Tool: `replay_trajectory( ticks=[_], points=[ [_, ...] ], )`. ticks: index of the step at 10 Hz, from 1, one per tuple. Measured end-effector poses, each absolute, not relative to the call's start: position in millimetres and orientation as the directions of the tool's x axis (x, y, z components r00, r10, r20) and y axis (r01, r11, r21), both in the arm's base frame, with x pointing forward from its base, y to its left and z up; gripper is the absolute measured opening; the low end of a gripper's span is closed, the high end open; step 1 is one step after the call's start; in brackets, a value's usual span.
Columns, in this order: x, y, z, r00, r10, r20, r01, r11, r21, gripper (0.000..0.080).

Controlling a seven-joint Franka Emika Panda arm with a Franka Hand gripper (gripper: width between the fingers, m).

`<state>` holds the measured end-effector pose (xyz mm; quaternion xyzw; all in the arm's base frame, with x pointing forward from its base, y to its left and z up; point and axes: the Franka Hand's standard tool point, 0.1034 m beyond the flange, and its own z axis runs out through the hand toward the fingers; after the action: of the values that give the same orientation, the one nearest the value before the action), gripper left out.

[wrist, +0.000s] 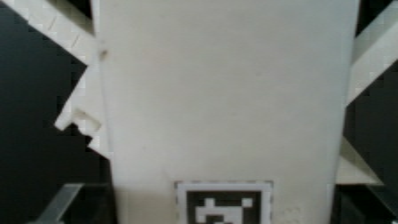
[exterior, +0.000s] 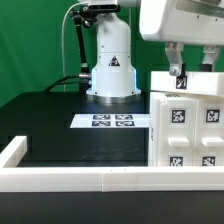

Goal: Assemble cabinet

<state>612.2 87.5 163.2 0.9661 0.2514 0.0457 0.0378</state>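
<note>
The cabinet (exterior: 188, 125) runs off the exterior view's right edge and partly behind the low white rail (exterior: 80, 180), so its full width and base are unseen. The gripper (exterior: 192, 72) is cropped above the cabinet; its fingertips grip a white tagged block at the cabinet's top. In the wrist view the held white block fills the middle of the picture; its tag (wrist: 224, 204) is cut off at the edge.

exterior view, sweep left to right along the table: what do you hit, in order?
White rail corner → arm base → marker board → cabinet, with the end effector at its top edge.
</note>
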Motion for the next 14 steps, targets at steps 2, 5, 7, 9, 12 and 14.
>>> replay_trajectory(
  ticks=[2, 5, 7, 9, 12, 14],
  points=[
    [611.8, 87.1, 162.8, 0.944, 0.319, 0.084, 0.313, -0.946, 0.079, 0.0560],
    [611.8, 87.7, 162.4, 0.993, 0.054, 0.103, 0.049, -0.997, 0.053, 0.0560],
    [612.4, 90.2, 162.6, 0.979, -0.159, 0.124, -0.164, -0.986, 0.025, 0.0560],
    [612.3, 89.8, 162.5, 0.956, -0.262, 0.131, -0.265, -0.964, 0.008, 0.0560],
    [612.3, 90.1, 162.4, 0.894, -0.430, 0.129, -0.432, -0.902, -0.017, 0.0560],
    [612.3, 90.5, 162.5, 0.841, -0.527, 0.121, -0.527, -0.849, -0.038, 0.0560]
  ],
)
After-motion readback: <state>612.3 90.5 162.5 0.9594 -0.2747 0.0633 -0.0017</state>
